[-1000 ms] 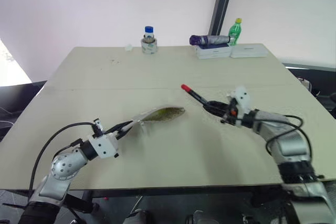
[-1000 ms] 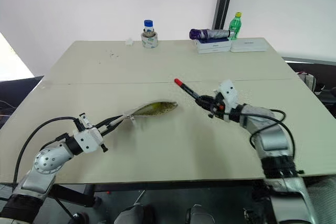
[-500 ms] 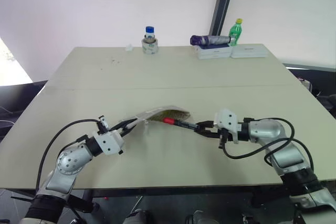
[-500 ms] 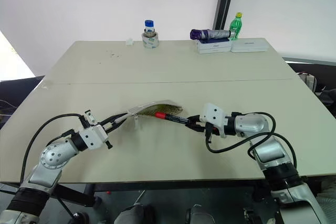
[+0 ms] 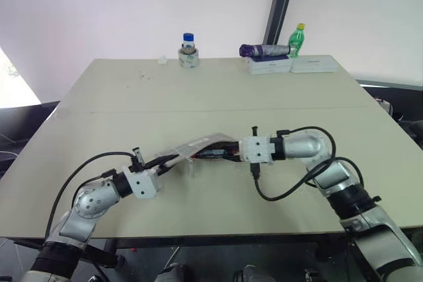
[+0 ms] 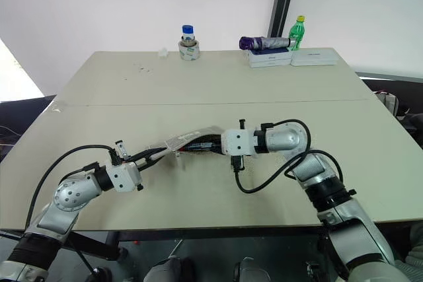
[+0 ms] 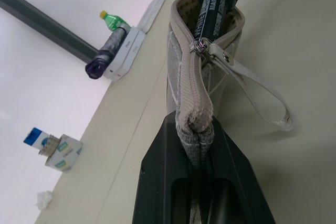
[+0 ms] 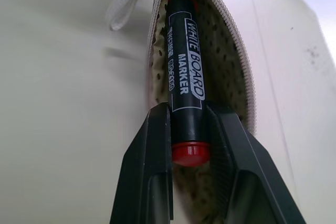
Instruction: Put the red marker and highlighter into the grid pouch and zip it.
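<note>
The grid pouch (image 5: 198, 144) hangs a little above the table, its mouth unzipped. My left gripper (image 5: 170, 160) is shut on the pouch's closed end (image 7: 193, 129). My right gripper (image 5: 229, 153) is shut on the red marker (image 8: 185, 82), a black barrel with red ends lettered "WHITE BOARD MARKER". The marker's front end lies inside the pouch's open mouth (image 7: 212, 9). The zip pull cord (image 7: 262, 93) dangles beside the opening. The highlighter is hidden.
At the table's far edge stand a small jar with a blue lid (image 5: 188, 49), a green bottle (image 5: 299, 37) and a purple thing (image 5: 261, 49) lying on flat white boxes (image 5: 310, 64). A black cable (image 5: 277, 193) loops under my right wrist.
My right gripper has swung left with the marker, rolled its wrist and pushed the marker's red end into the pouch's mouth. The left gripper keeps its hold on the pouch's end.
</note>
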